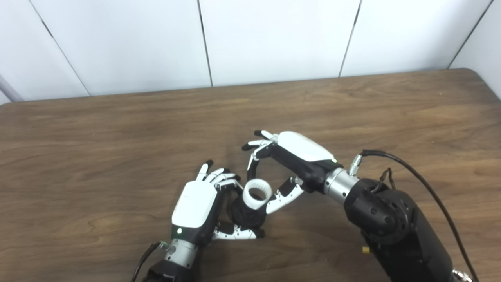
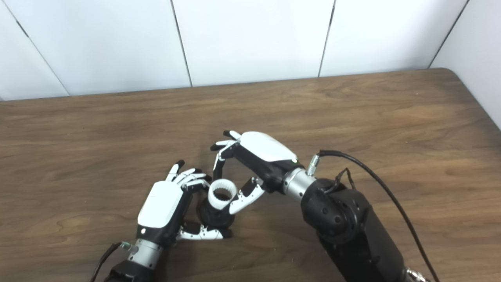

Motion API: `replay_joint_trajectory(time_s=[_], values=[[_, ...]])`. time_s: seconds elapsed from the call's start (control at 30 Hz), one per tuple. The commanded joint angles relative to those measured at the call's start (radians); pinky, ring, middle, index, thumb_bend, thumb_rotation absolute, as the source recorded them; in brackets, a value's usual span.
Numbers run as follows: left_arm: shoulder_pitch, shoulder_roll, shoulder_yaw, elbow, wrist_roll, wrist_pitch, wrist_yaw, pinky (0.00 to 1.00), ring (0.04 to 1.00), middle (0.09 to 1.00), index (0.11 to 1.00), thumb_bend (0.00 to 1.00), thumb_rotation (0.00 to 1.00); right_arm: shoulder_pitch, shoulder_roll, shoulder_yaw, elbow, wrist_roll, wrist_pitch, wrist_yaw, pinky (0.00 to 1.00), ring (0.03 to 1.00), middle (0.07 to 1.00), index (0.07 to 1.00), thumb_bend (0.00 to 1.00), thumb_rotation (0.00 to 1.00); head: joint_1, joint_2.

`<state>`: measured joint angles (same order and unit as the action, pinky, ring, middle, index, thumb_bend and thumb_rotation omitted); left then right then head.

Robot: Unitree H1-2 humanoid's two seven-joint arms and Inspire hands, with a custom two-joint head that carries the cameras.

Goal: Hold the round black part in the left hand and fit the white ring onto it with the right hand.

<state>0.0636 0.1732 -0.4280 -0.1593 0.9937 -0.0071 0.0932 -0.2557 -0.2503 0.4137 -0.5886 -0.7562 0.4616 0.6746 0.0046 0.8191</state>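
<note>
Gripping one round black plastic part (image 1: 245, 213) just above the brown wood-grain counter (image 1: 117, 156), left hand (image 1: 197, 209) wrapped around it, thumb underneath. One white ring (image 1: 257, 192), ribbed on its inner wall, seated on top of the black part and tilted toward the camera. Right hand (image 1: 291, 156) holding the ring between thumb and index finger, other fingers arched above and clear. Black cable (image 1: 415, 172) looping off the right wrist. White panelled wall (image 1: 274, 39) behind.
</note>
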Motion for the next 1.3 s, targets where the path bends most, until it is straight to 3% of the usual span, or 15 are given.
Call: replay_joint_trajectory(time_s=[0.0, 0.43, 1.27], values=[[-0.002, 0.003, -0.009, 0.006, 0.019, 0.009, -0.025, 1.00, 0.856, 0.763, 0.485, 0.52, 0.05, -0.020, 0.014, 0.005, -0.007, -0.011, -0.026, -0.017, 1.00, 1.000, 0.877, 0.482, 0.52, 0.13, 0.002, 0.001], [-0.004, -0.003, -0.014, 0.001, 0.020, 0.020, -0.027, 1.00, 0.855, 0.760, 0.486, 0.52, 0.05, -0.026, 0.035, 0.019, 0.048, -0.030, -0.065, -0.035, 1.00, 1.000, 0.871, 0.483, 0.52, 0.13, 0.008, 0.004], [-0.008, -0.004, -0.026, 0.012, 0.020, 0.026, -0.009, 1.00, 0.851, 0.757, 0.485, 0.52, 0.05, 0.010, 0.028, 0.003, 0.096, -0.005, -0.078, -0.079, 1.00, 0.994, 0.874, 0.483, 0.52, 0.13, 0.011, -0.012]])
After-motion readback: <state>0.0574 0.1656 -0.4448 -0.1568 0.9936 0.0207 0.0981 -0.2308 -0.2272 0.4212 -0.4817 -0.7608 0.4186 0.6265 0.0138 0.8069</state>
